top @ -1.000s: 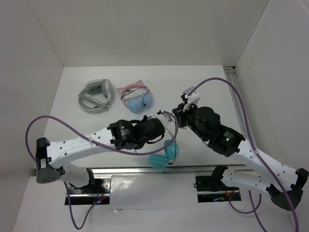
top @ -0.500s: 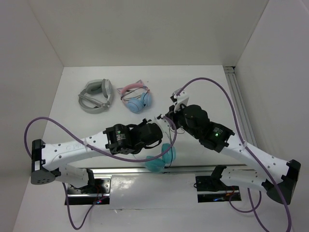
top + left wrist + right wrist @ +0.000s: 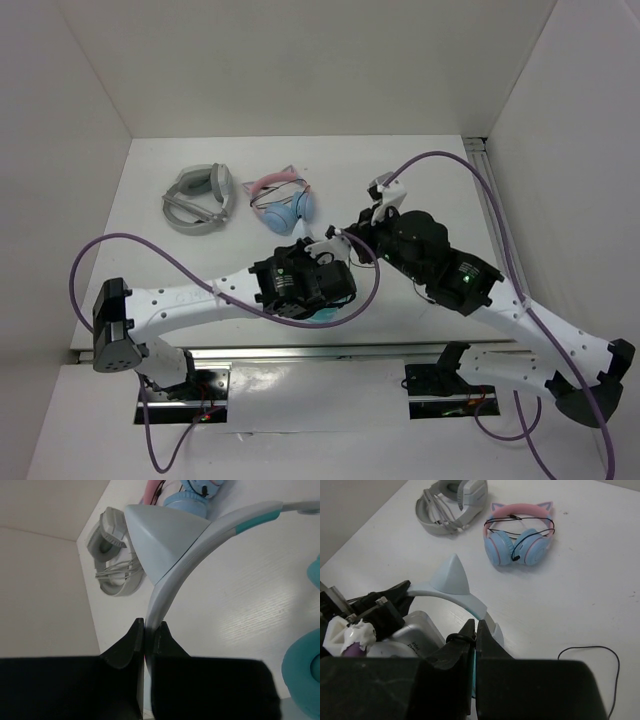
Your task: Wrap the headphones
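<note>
The headphones have a pale cat-ear headband (image 3: 445, 587) and teal ear cups (image 3: 305, 680). My left gripper (image 3: 148, 630) is shut on the headband (image 3: 190, 545) and holds it off the table. In the top view the left gripper (image 3: 338, 252) sits over the headphones, and only a bit of teal cup (image 3: 325, 315) shows under the wrist. My right gripper (image 3: 476, 630) is shut on the thin black cable (image 3: 457, 639), which loops over one finger, right beside the headband. It meets the left one in the top view (image 3: 362, 232). A loose loop of cable (image 3: 600, 652) lies on the table.
Pink-band blue-cup headphones (image 3: 283, 203) and grey-white headphones (image 3: 200, 198) lie at the back left of the white table (image 3: 420, 170). White walls enclose the left, back and right. Purple arm cables arc over both arms. The table's near edge is just below the teal cup.
My left arm has moved right and up with the headphones, so the teal cups are now mostly hidden under its wrist. My right gripper shifted slightly and stays next to the headband.
</note>
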Robot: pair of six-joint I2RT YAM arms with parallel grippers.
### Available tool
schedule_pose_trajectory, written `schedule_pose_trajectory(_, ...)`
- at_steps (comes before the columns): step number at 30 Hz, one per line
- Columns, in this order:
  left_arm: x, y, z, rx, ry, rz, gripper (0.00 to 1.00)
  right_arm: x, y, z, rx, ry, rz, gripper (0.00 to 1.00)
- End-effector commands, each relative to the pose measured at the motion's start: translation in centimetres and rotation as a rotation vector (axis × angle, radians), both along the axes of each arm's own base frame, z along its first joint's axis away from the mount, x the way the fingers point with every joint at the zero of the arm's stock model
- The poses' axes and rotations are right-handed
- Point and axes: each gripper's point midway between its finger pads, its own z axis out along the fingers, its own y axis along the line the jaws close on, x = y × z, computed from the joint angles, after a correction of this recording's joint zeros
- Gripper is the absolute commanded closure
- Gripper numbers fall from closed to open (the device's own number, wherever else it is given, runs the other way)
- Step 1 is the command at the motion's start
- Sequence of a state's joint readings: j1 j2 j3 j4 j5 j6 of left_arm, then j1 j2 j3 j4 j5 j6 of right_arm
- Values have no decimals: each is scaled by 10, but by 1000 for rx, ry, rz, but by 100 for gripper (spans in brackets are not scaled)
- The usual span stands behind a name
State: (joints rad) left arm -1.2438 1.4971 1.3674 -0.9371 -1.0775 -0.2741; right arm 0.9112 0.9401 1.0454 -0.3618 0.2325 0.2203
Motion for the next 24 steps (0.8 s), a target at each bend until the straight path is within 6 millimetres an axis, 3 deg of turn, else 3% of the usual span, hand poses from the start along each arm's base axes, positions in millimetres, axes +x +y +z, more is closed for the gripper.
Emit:
schedule_pose_trajectory(1, 4, 11, 23, -14, -107, 93, 100, 12, 2, 19, 44, -10, -65, 100)
schedule_pose_trajectory(5, 1, 9, 27, -39, -78, 65, 100, 25, 6, 6, 15, 5, -115, 100)
schedule_pose_trajectory(7, 0, 2, 19, -41, -41, 0, 100, 31, 8, -3, -12, 16, -136, 100)
schedule_pose_trajectory(8, 0, 0, 18, -52, -32, -20, 100, 34, 8, 3, -6, 7, -149, 100)
schedule_pose_trajectory(14, -21, -16, 19, -179, 79, -211, 100, 52, -8, -10, -65, 13, -301, 100)
schedule_pose_trajectory(17, -35, -28, 29, -275, 126, -312, 100, 54, -7, -13, -93, 7, -295, 100)
schedule_pose_trajectory(24, -58, -50, 16, -314, 262, -462, 100, 48, 8, -13, -68, -26, -202, 100)
